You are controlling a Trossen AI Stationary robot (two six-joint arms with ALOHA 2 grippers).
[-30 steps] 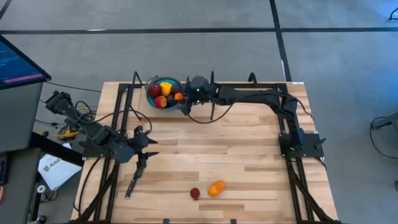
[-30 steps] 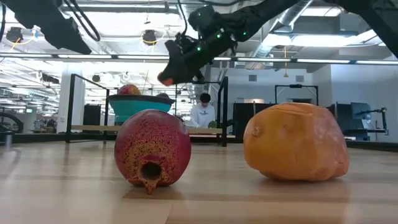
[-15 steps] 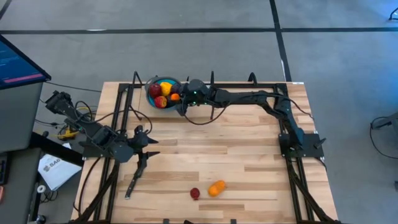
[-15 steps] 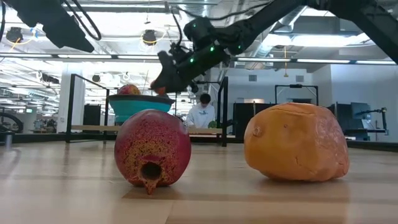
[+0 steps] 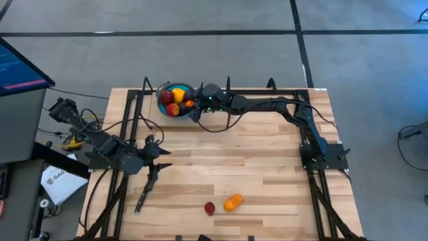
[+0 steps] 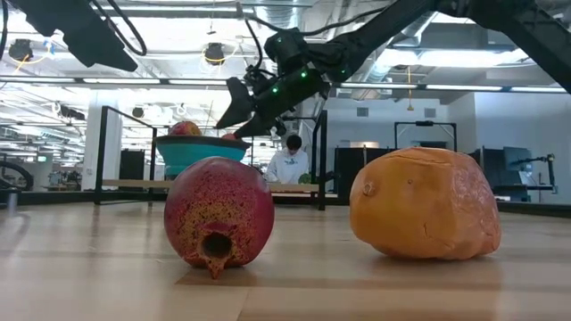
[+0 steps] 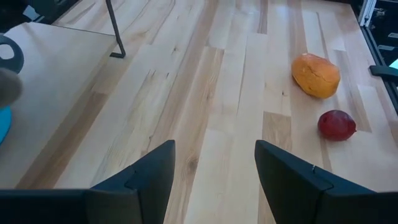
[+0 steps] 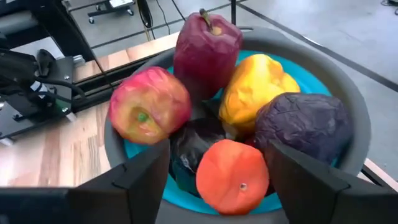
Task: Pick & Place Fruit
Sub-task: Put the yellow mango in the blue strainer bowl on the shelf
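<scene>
Right claw [image 5: 194, 107] sits at the bowl [image 5: 162, 106] in the far-left part of the desk [image 5: 254, 167], arm stretched across the back edge. In the right wrist view its 2 fingers [image 8: 140, 180] stand apart, nothing between them — an orange fruit [image 8: 231, 174] lies in the bowl just in front, not gripped. Low view shows the same claw [image 6: 239, 105] spread open above the bowl rim [image 6: 201, 143].

Bowl contents in the right wrist view: dark red apple-like fruit [image 8: 206, 51] at the back, pink-red one [image 8: 149, 106] beside it, yellow one [image 8: 258, 87], dark purple one [image 8: 305, 127], a near-black one [image 8: 196, 146] under the orange. Blue inside, grey rim [image 8: 348, 93].

2 fruits lie on the desk near the front edge, well apart from the bowl: a dark red pomegranate-like one [image 5: 210, 208] and an orange one [image 5: 233, 202], just beside each other, not touching in the low view.

Left claw [image 5: 159, 159] waits over the left side of the desk, fingers [image 7: 146, 180] parted, holding nothing. A slim dark knife [image 5: 143, 197] lies on the desk just below it.
</scene>
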